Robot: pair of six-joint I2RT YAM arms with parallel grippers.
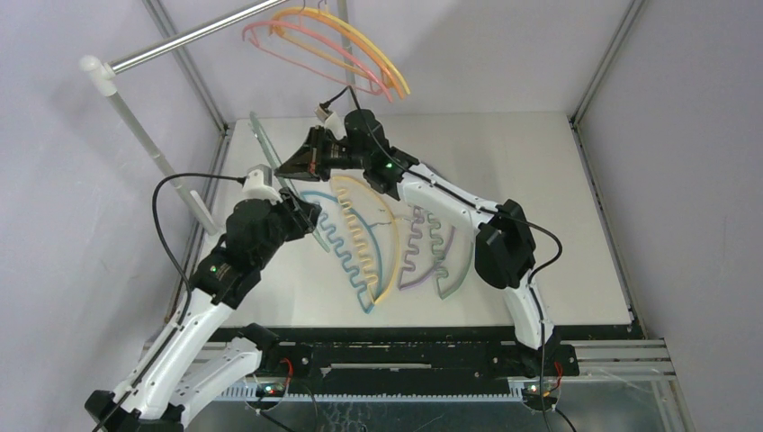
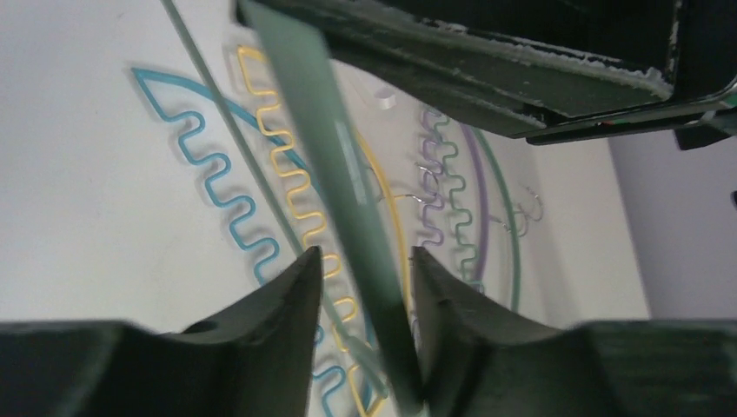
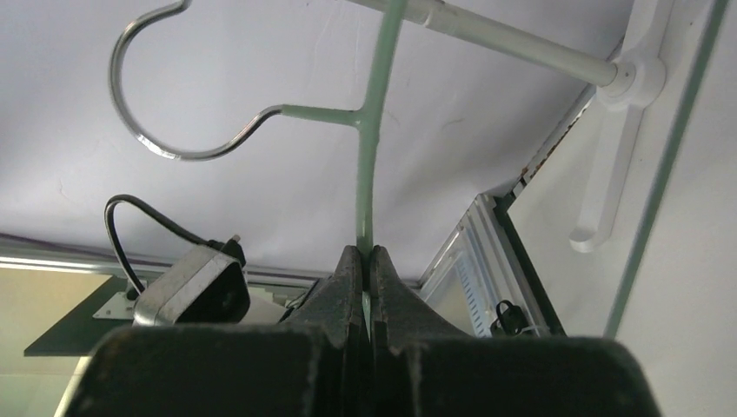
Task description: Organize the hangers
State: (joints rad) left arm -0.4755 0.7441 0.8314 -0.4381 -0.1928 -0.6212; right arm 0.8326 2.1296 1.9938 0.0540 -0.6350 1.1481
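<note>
Four wavy hangers lie flat on the table [image 1: 540, 225], below the rail [image 1: 193, 36] and on the side away from its white post [image 1: 135, 117]. We count blue [image 1: 342, 252], yellow [image 1: 360, 229], purple [image 1: 416, 256] and green [image 1: 447, 270]. They overlap in two loose pairs: blue with yellow nearer the rail's post, purple with green farther from it.

Up at the rail, at the end away from the post, a pink hanger [image 1: 342, 67] and an orange hanger [image 1: 378, 58] hang together, their arms fanned out.

A pale green hanger [image 2: 335, 182] is held in the air below the rail, between the post and the flat hangers. It is tilted, with one end pointing up toward the rail.

Right gripper [image 3: 367, 261]: fingers pressed tight together on the pale green hanger's thin edge, just under its wire hook [image 3: 114, 82]. In the right wrist view the hook curls out to one side, short of the rail and not over it.

Left gripper [image 2: 365, 261]: sits lower on the same hanger, farther from the rail. Its fingers stand part-way apart with the flat arm of the hanger running between them. We see a slim gap on each side near the fingertips. Lower down the arm seems to brush one finger, but we cannot tell whether it is pinched.

Both arms meet over the part of the table nearest the rail's post.
</note>
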